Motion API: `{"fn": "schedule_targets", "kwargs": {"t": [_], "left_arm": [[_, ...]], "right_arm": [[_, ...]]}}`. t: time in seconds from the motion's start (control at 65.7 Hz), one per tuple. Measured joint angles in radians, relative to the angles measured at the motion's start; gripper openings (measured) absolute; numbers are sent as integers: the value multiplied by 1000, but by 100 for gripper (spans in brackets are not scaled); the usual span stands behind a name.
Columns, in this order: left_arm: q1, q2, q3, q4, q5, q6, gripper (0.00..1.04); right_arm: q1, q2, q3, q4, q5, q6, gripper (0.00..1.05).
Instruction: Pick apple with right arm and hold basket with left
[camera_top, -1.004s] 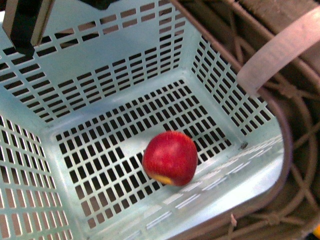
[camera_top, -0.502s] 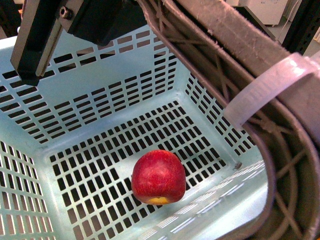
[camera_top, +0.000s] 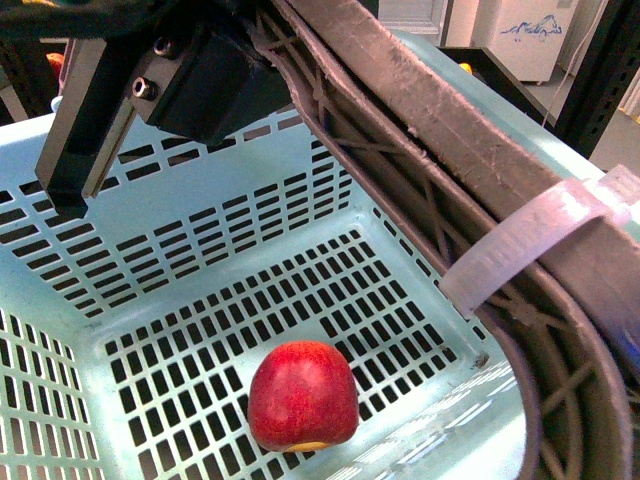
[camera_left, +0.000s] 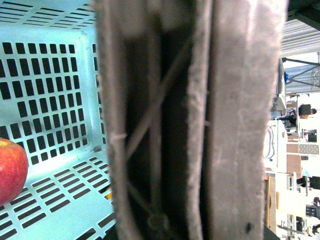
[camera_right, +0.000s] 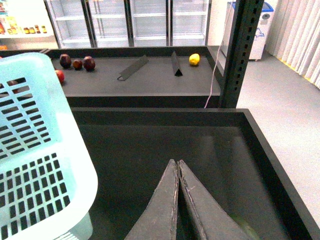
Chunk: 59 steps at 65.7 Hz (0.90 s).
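The red apple (camera_top: 302, 397) lies on the slotted floor of the pale mint-blue basket (camera_top: 200, 235), near its front wall. The apple's edge (camera_left: 10, 170) also shows in the left wrist view. The brown-grey swing handle (camera_top: 450, 130) with its white tie (camera_top: 530, 240) crosses the front view close to the camera. My left gripper (camera_top: 75, 150) is at the upper left, shut on the basket's handle (camera_left: 200, 120), which fills the left wrist view. My right gripper (camera_right: 176, 162) is shut with nothing in it, over a black bin beside the basket (camera_right: 40, 150).
A black bin (camera_right: 150, 135) lies under the right gripper. Behind it, a dark shelf holds small dark red fruits (camera_right: 75, 62), a lemon (camera_right: 194, 59) and two black wedge dividers (camera_right: 132, 67). A black upright post (camera_right: 240, 50) stands at the bin's far right corner.
In the front view the apple has drifted down and to the left across the basket floor. The handle and the left gripper have come lower and further into the picture.
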Motion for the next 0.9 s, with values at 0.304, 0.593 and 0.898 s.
{"fn": "schedule_targets", "kwargs": {"t": [0.304, 0.593, 0.898], "left_arm": [[0, 0, 0, 0, 0, 0, 15], [0, 0, 0, 0, 0, 0, 15], [0, 0, 0, 0, 0, 0, 15]], "right_arm": [[0, -99, -38, -44, 0, 0, 2], [0, -181, -38, -117, 0, 0, 2], [0, -338, -38, -309, -1, 0, 2]]}}
